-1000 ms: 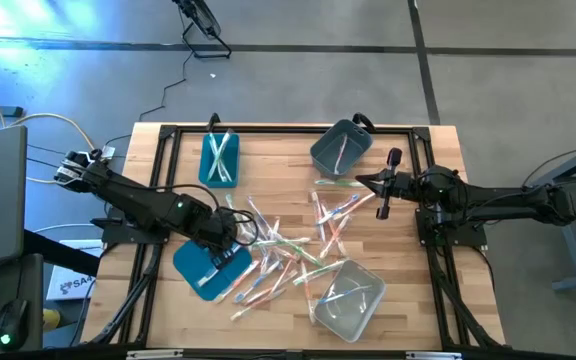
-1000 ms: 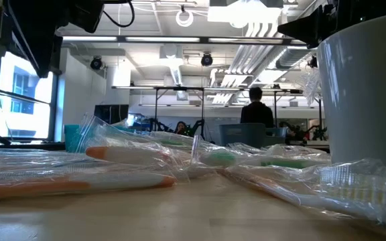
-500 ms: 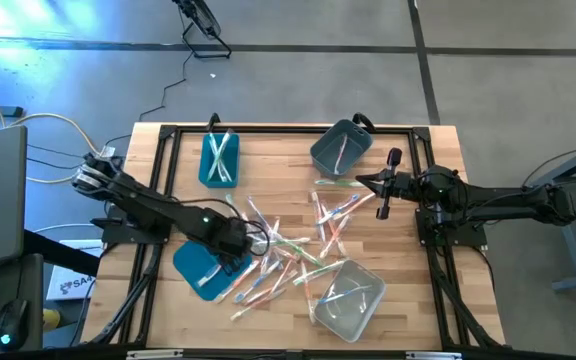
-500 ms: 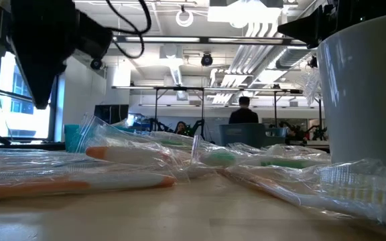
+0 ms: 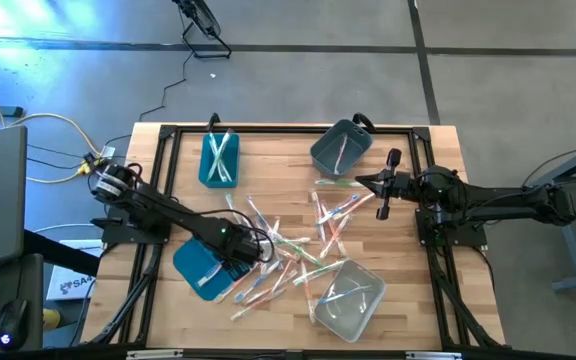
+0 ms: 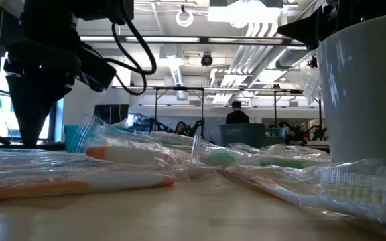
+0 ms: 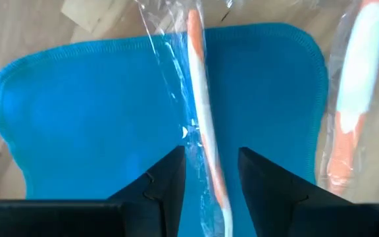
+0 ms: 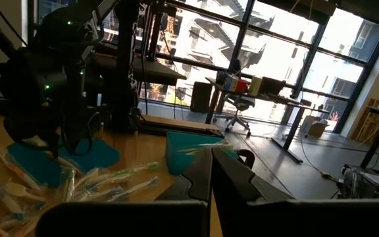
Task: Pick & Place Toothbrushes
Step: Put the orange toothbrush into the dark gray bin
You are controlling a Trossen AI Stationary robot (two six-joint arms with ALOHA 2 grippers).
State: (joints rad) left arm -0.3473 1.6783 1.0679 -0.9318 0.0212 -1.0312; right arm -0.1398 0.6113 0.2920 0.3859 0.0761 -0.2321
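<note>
Left gripper (image 7: 208,187) hung over the flat teal cloth (image 7: 77,131), fingers (image 7: 166,184) parted on either side of an orange-handled brush (image 7: 202,131) in a clear wrapper. Not clamped on it; no contact visible, nothing lifted. High view put this gripper (image 5: 240,262) at the cloth's right edge, on the left fringe of the pile (image 5: 288,250).

Right gripper (image 5: 363,182) sat clenched and empty, well off the work, just beside the grey bin (image 5: 340,147) at the far right of the table (image 5: 268,160).

Brushes were mostly loose in the centre pile, criss-crossed and overlapping. Two lay in the teal bin (image 5: 219,159), one in the grey bin, one in the clear bin (image 5: 348,298). Another orange one (image 7: 354,99) lay beside the cloth.

Handling, as a guess: light, stiff thin sticks, not fragile. The film wrapper looked slick and crinkly, so the stick could slide or twist between the pads, and loose film could snag a neighbour. Best hold seemed mid-handle on the thick orange part, fingers square across the shaft, not on the film ends or the bristle head. The stick lay flat on the cloth, so the tips would need to go low to get around it, and might scrape or catch the cloth.
</note>
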